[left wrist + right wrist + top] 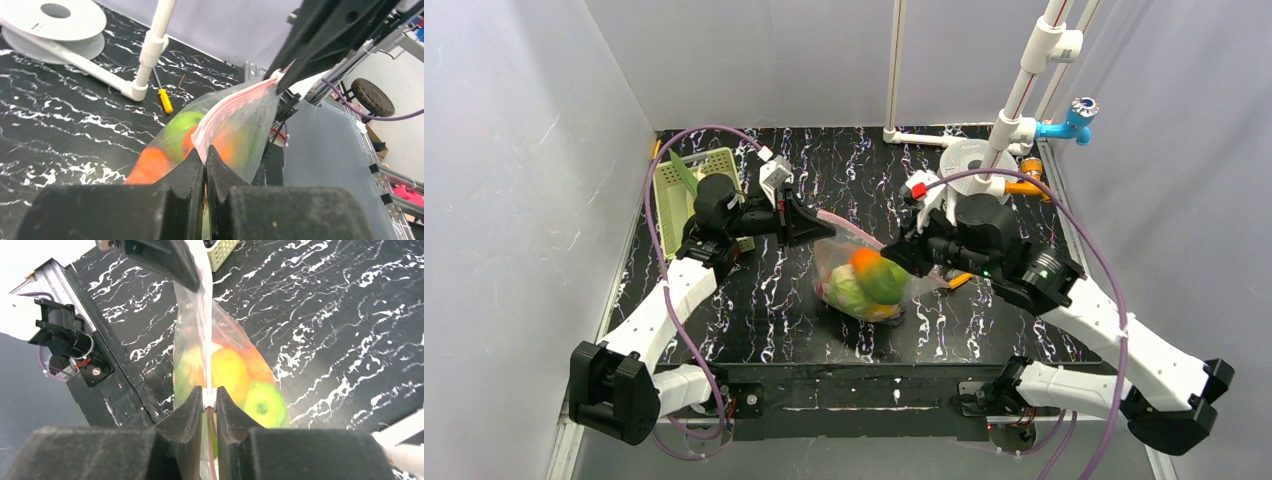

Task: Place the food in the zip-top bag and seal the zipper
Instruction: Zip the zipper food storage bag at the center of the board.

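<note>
Left gripper (205, 153): jaws clamped on the left end of the thin pinkish zipper strip (235, 106). Right gripper (210, 396): jaws clamped partway along it, short of its right end. Clear floppy plastic zip-top bag (836, 262) holding orange, green and yellow toy food (876, 281) sags between them, mid black marbled table (774, 320).

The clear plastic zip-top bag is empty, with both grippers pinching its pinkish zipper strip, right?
Not empty: the right wrist view shows green, yellow and orange toy fruits inside the bag. The left gripper and right gripper do pinch the zipper strip.
</note>
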You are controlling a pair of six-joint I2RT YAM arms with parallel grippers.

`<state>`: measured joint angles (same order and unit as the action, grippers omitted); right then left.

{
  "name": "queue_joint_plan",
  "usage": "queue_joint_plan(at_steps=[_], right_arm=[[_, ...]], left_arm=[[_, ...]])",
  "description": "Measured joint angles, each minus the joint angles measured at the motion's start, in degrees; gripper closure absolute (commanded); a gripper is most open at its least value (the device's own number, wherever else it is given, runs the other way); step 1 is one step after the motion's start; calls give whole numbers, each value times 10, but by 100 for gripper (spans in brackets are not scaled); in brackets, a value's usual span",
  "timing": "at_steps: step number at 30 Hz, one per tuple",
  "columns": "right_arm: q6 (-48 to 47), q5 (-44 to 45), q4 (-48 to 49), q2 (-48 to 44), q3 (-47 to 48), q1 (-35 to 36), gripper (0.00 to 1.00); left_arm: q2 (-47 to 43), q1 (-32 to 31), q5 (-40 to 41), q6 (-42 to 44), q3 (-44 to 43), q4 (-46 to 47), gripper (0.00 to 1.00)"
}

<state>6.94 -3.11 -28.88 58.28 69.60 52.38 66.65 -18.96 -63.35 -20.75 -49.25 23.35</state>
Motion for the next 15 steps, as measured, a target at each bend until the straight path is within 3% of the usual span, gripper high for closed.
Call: queue_joint_plan(at_steps=[15], right_arm=[[22,79,-101,-188,-65,-2,99]], left_arm=[[5,37,40,3,0,-24,100]])
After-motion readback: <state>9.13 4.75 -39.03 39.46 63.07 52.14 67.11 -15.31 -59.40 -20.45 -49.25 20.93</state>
